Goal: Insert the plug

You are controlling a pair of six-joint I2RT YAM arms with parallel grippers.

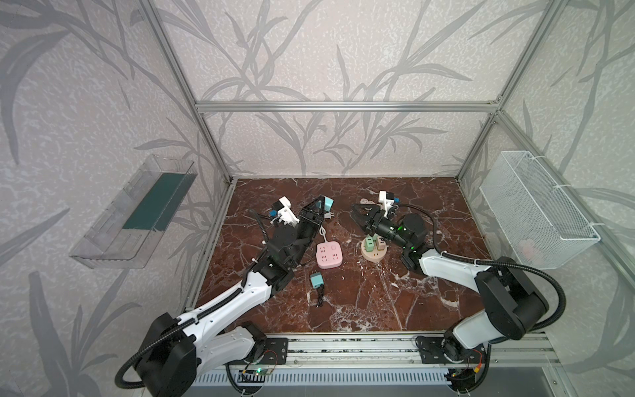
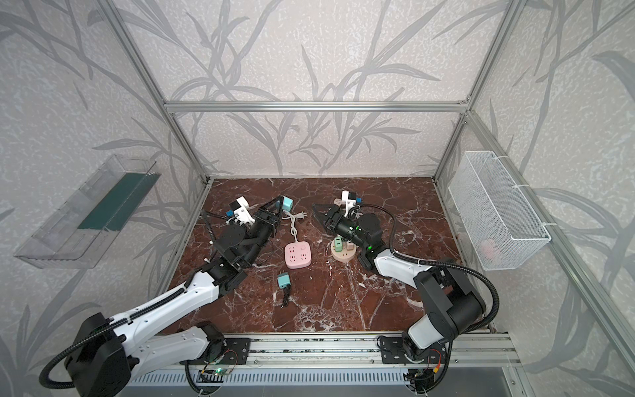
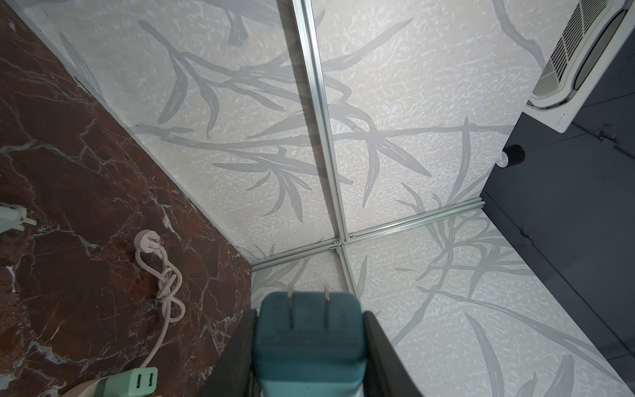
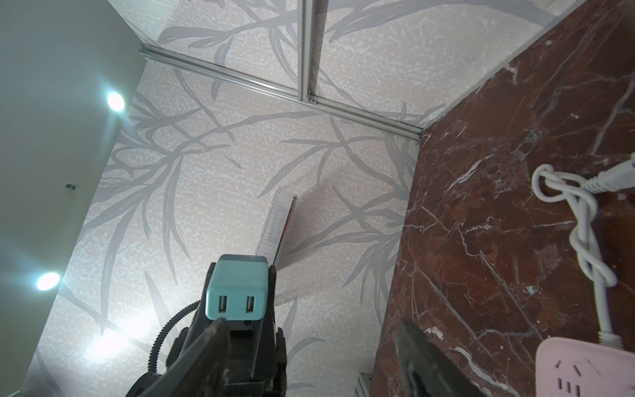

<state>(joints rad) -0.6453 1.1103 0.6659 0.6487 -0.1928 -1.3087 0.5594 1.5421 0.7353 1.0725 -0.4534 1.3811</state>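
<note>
Both top views show the left claw (image 1: pixel 322 206) closed on a teal cube-shaped plastic plug (image 1: pixel 329 203), raised above the red-brown marble bench (image 1: pixel 378 299) and apart from the pink square plastic socket block (image 1: pixel 329 254). In the left wrist view its two prongs (image 3: pixel 326 309) stick out free, probably so they can enter the slots. In the right wrist view the right claw (image 4: pixel 311 323) stands wide and empty, maybe ready to take the plug from the left claw. Grey leaf-patterned walls (image 4: pixel 223 189) in an aluminium frame (image 4: pixel 275 93) enclose the bench.
</note>
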